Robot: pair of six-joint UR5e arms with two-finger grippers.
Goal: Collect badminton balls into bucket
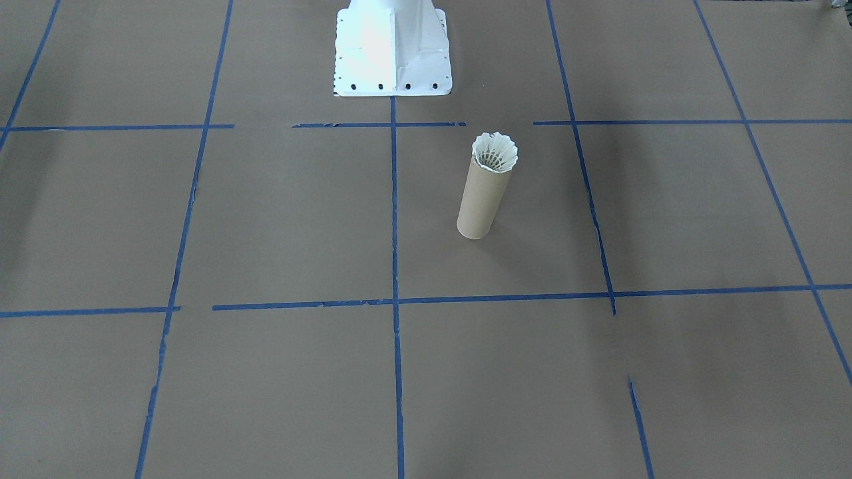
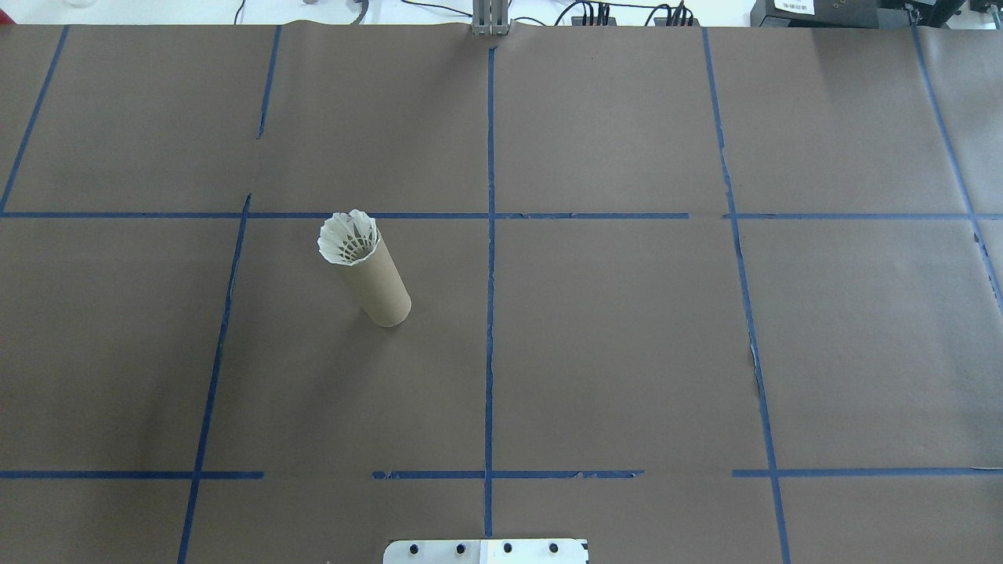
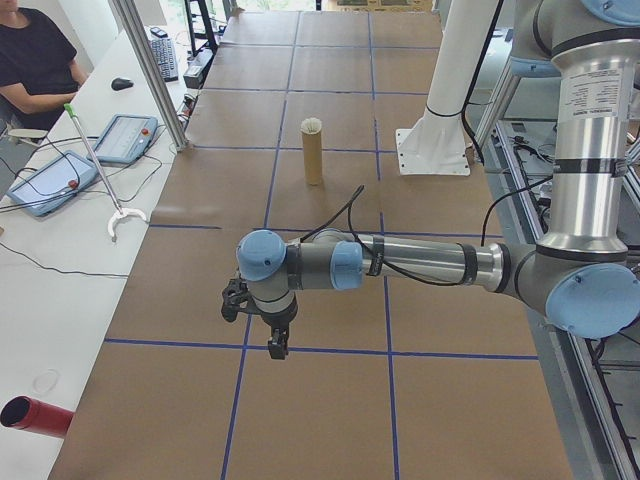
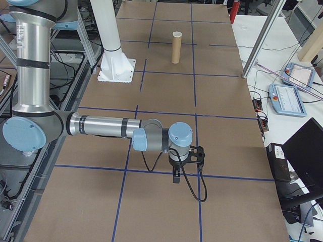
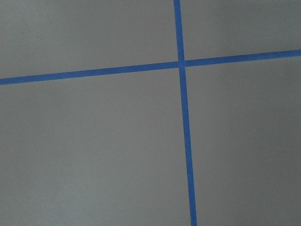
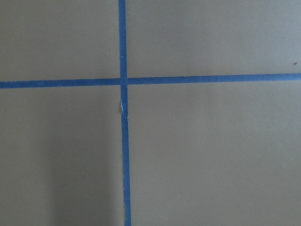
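Cardboard tube (image 2: 378, 284) stands upright on the brown paper-covered table (image 2: 627, 352), brown outside, narrow and tall, on the robot's left half, just off the centre blue tape line (image 2: 490, 313) and in front of the white metal base (image 1: 391, 50). Feather shuttlecock (image 2: 349, 238) sits in the tube's mouth, cork end down and hidden inside; white pleated skirt flares over the rim, dark ribbing visible down its throat. Seen again in the front-facing view, shuttlecock (image 1: 494, 152) crowning the tube (image 1: 483, 203). Left arm (image 3: 420, 262) stretched out low and level over the table, well apart from the tube, wrist turned down, left gripper (image 3: 277, 345) hanging just over a tape line; shown only in this side view, so cannot tell whether its fingers are spread or closed. Right arm (image 4: 106, 126) likewise extended flat at the table's other end, right gripper (image 4: 176, 176) pointing down above a tape crossing; again cannot tell its finger state. Both wrist cameras show only paper and crossed tape. A person (image 3: 35, 60) sits at the side bench beside a teach pendant (image 3: 125, 138).
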